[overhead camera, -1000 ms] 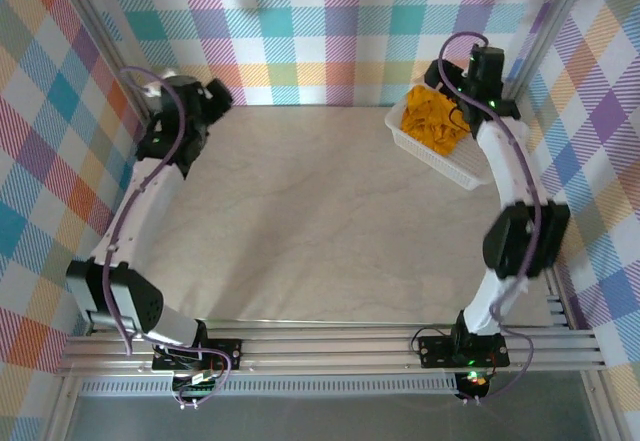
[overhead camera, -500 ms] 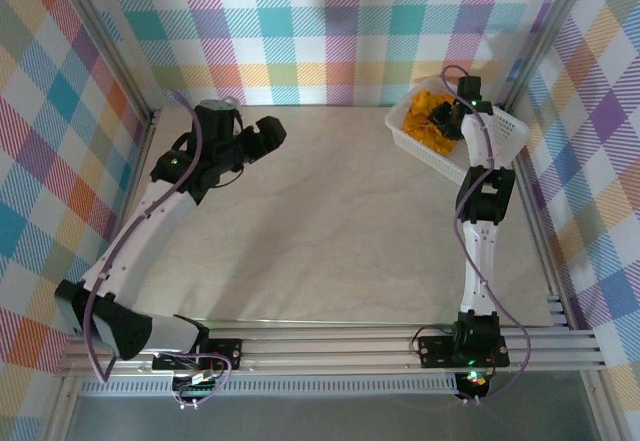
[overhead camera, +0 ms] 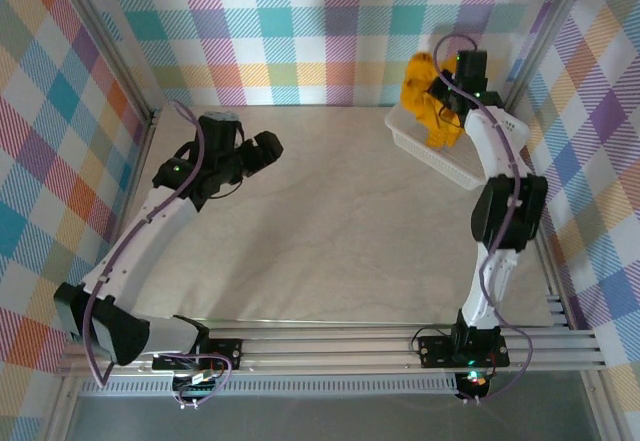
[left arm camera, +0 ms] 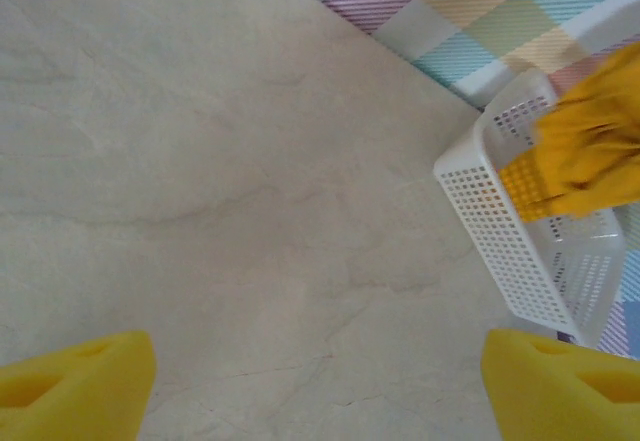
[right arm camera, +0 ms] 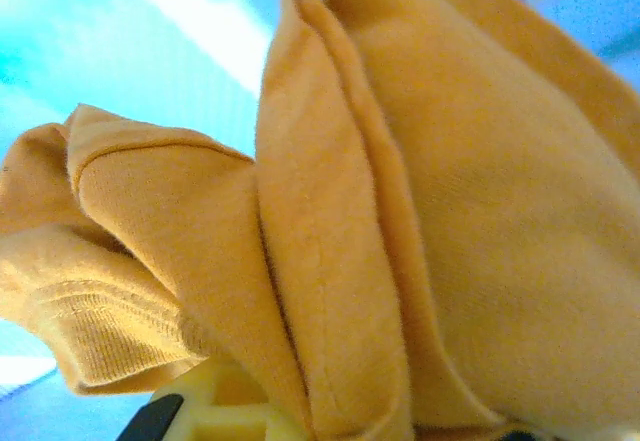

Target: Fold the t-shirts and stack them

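Observation:
An orange-yellow t-shirt (overhead camera: pixel 425 101) hangs bunched above the white mesh basket (overhead camera: pixel 432 151) at the back right, with my right gripper (overhead camera: pixel 447 96) shut on it. Up close the t-shirt (right arm camera: pixel 400 231) shows as thick folds pressed against the lens, hiding most of the fingers. From the left wrist, the same t-shirt (left arm camera: pixel 585 156) rises out of the basket (left arm camera: pixel 500 231). My left gripper (overhead camera: pixel 268 147) hovers over the bare table at the back left, open, its yellow pads (left arm camera: pixel 75 386) far apart with nothing between them.
The pale marbled table (overhead camera: pixel 330 231) spreads wide between the arms. Plaid walls (overhead camera: pixel 320 21) close the back and both sides. An aluminium rail (overhead camera: pixel 330 346) runs along the near edge by the arm bases.
My right gripper went down into the basket, closed on the t-shirt and has lifted it up out of the basket. The left arm swung in from the back-left corner toward the table's middle.

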`<state>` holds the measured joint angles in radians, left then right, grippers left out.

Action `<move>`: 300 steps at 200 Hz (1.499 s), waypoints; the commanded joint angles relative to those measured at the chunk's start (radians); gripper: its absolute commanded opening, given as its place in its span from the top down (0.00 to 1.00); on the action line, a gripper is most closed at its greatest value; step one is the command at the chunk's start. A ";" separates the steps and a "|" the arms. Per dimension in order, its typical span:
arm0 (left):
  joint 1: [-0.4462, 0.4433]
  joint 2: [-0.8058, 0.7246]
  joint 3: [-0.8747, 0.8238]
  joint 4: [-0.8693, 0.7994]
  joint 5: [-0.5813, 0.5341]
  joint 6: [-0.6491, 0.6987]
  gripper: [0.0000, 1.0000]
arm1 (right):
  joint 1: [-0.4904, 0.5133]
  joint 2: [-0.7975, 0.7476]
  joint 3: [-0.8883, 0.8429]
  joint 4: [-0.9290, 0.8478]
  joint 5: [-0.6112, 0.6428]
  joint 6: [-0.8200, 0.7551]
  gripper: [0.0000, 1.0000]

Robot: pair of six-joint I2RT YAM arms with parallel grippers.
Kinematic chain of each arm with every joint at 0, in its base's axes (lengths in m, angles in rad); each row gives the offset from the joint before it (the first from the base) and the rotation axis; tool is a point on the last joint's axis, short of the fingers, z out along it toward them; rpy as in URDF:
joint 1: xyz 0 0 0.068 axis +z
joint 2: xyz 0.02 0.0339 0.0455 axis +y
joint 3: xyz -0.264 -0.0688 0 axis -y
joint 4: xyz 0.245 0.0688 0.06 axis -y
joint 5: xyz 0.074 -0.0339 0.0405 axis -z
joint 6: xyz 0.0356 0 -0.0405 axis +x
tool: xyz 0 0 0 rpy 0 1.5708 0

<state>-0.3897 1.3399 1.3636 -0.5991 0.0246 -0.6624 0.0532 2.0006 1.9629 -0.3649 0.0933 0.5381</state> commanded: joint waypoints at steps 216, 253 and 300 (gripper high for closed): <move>-0.127 0.101 -0.243 -0.159 0.025 -0.096 0.30 | 0.410 -0.388 -0.789 -0.062 -0.089 0.020 0.35; -0.141 0.225 -0.314 -0.058 0.062 -0.236 0.38 | 0.411 -0.305 -0.807 -0.114 -0.167 0.075 0.44; -0.216 0.329 -0.298 -0.087 0.079 -0.262 0.31 | 0.421 -0.352 -0.941 -0.120 -0.203 0.133 0.42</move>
<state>-0.5705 1.6272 1.0504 -0.6800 0.0750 -0.8867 0.4664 1.6955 1.0702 -0.4541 -0.0559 0.6243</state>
